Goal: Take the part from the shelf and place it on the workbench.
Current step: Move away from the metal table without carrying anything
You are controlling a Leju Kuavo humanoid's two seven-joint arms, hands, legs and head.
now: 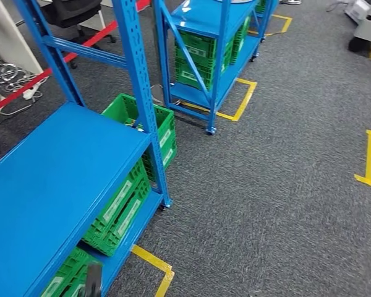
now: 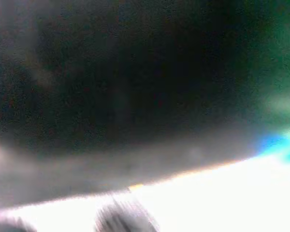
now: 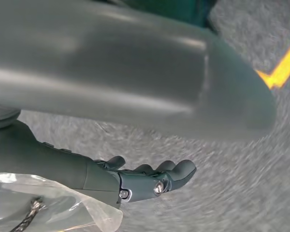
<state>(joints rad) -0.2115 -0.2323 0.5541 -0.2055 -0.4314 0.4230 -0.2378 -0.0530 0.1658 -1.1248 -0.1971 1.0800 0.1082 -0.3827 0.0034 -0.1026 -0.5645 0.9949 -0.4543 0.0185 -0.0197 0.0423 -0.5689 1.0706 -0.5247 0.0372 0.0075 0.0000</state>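
**A:** Start close in. What is the right hand (image 3: 147, 181) doing?

**B:** The right wrist view shows its dark fingers (image 3: 172, 171) lying nearly straight and close together above grey carpet (image 3: 216, 193). A clear bag (image 3: 63, 205) lies against the base of the hand, and a braided cord shows through it. Whether the hand actually grips the bag, I cannot tell.

**A:** Which way does the cord run?

**B:** Its long axis slants up toward the base of the fingers. Its lower end is out of frame, so I cannot tell which way it points.

**A:** And the left hand (image 1: 94, 282)?

**B:** In the head view it is a dark blur at the lower edge, in front of the near blue shelf (image 1: 57, 179). The left wrist view is dark and smeared, so I cannot tell how its fingers lie.

**A:** What does the head view add that the wrist views lack?

**B:** The room. Green crates (image 1: 120, 213) sit on the near shelf's lower level, and yellow floor tape (image 1: 157, 267) runs beside its corner. Another green crate (image 1: 165, 133) stands past the upright. A second blue shelf (image 1: 207, 49), holding more crates, stands farther off inside a yellow-taped outline. Beyond that, a red line (image 1: 57, 62) crosses the floor near a black chair (image 1: 74, 12).
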